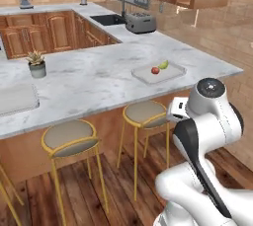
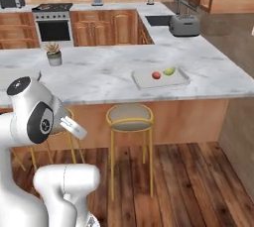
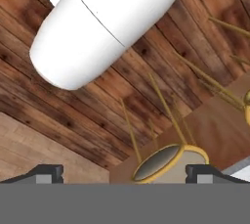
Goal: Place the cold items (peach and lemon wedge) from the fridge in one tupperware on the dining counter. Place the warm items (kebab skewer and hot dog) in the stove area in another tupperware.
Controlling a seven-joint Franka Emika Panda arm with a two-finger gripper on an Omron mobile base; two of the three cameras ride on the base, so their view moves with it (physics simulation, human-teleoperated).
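On the dining counter [image 1: 99, 79], toward its right end and above the right-hand of the two stools, a shallow clear tupperware [image 1: 159, 72] holds both cold items: the red peach [image 1: 155, 70] and, just beside it on the side toward the toaster [image 1: 141, 22], the yellow-green lemon wedge [image 1: 163, 64]. Judged from that, the cold half of the task looks finished, and the warm half is the step now in hand. A second pale tray, probably the other tupperware [image 1: 17, 99], lies near the counter's left end, well apart from the first and in front of the small potted plant [image 1: 37, 64]; nothing can be made out inside it. The stove [image 2: 53, 23] stands against the back wall, far behind the counter in the right base view, and the kebab skewer and hot dog are too small to pick out there. The gripper [image 3: 124, 174] is folded low in front of the counter, pointing down at the wooden floor [image 3: 58, 100] and a stool seat [image 3: 161, 162], its fingertips spread wide with nothing between them. The next move probably calls for driving the base round the counter to the stove area, finding the two warm items, and lifting the arm to reach them.
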